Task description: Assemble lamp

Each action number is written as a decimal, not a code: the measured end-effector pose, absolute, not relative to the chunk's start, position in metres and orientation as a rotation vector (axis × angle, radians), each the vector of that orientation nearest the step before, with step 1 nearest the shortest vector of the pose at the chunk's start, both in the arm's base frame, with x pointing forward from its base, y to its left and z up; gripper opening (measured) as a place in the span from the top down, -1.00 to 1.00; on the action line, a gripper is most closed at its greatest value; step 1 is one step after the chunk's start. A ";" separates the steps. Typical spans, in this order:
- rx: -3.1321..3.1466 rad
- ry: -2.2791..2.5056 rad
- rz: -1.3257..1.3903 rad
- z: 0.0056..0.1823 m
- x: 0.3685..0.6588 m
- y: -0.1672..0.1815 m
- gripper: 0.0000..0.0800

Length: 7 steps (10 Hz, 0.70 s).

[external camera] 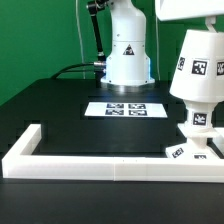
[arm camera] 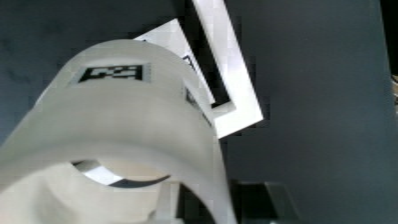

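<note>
The white tapered shade [external camera: 200, 66], with black-and-white tags, hangs upright at the exterior view's right. My gripper [external camera: 192, 24] holds it from above by its upper rim. Its lower end sits over the rounded bulb [external camera: 198, 118], which stands on the flat square base [external camera: 191, 150]. I cannot tell whether the shade is seated or just touching. In the wrist view the shade [arm camera: 111, 120] fills most of the picture, and its wall passes between my gripper's jaws [arm camera: 217, 205]. An edge of the base [arm camera: 224, 95] shows past it. The bulb shows through the shade's opening there.
The long white border rail [external camera: 90, 158] runs along the table's front and turns back at the exterior view's left. The marker board [external camera: 125, 108] lies mid-table in front of the robot's white pedestal [external camera: 128, 55]. The black table [external camera: 60, 110] fills the rest.
</note>
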State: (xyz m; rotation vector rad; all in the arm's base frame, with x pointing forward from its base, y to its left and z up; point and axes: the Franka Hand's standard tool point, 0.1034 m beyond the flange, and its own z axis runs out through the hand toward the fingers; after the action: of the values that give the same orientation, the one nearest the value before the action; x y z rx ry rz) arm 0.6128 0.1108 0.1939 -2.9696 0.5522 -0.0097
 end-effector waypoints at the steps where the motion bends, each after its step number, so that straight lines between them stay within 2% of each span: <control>1: -2.972 0.554 -0.016 0.189 0.614 0.111 0.89; 3: -2.979 0.544 -0.022 0.177 0.613 0.116 0.89; 7: -2.987 0.534 -0.026 0.166 0.613 0.117 0.89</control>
State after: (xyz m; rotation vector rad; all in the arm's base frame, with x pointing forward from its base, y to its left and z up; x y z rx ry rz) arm 0.6130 0.1170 0.1656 -2.9869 0.5339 -0.0256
